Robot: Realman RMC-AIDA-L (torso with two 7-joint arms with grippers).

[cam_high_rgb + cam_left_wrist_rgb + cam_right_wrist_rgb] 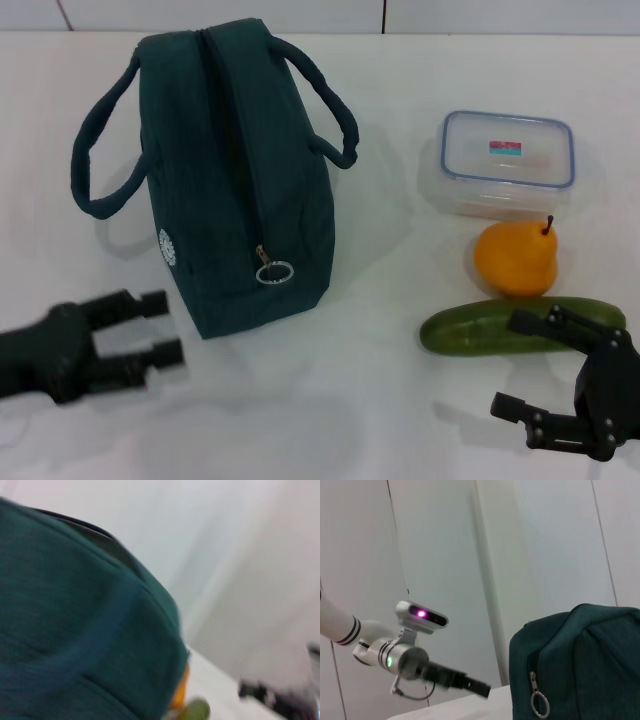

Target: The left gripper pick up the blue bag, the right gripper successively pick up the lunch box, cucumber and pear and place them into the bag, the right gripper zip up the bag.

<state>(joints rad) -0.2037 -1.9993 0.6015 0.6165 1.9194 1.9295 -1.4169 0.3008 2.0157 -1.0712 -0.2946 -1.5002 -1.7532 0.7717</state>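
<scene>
Teal bag (235,170) stands unzipped just ahead of the left end effector (165,327), whose fingers gape wide; aim for a handle (100,150). Right end effector (540,365) waits open beside the cucumber (480,328).

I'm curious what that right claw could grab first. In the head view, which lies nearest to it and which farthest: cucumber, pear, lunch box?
From the right gripper:
1. Cucumber, lying right beside its fingers.
2. Pear, just behind the cucumber.
3. Lunch box, farthest back on the table.
</scene>
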